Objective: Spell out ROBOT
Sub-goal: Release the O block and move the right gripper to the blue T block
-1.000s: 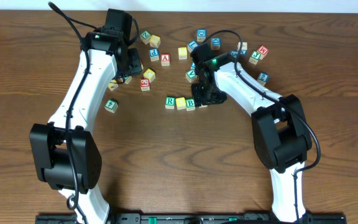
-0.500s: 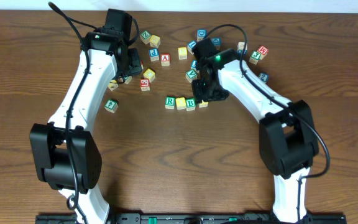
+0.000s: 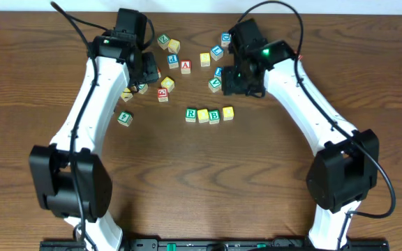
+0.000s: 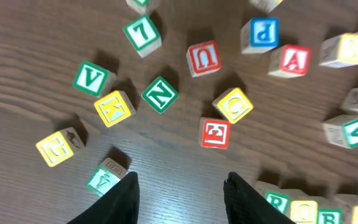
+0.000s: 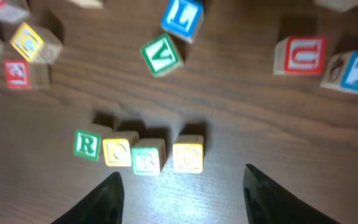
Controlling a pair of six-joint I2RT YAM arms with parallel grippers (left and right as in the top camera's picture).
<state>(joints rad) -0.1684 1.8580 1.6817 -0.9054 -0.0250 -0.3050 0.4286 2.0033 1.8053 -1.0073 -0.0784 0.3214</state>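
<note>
Right gripper (image 5: pixel 182 177) pulled back from row (image 3: pixel 209 114); jaws wide, empty. Left gripper (image 4: pixel 182 180) part-open, empty. Risk: adding last letter nudges end O (image 5: pixel 188 157), skewing row.

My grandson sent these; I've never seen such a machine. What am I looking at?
Two white robot arms stand at a wooden table, each ending in a two-finger gripper. The wide picture looks down from above; the other two come from cameras on the wrists, so the dark shapes at the bottom are the left gripper and right gripper. Both are open and hold nothing. Lettered wooden cubes lie scattered; four stand in a row reading R, O, B, O.
</note>
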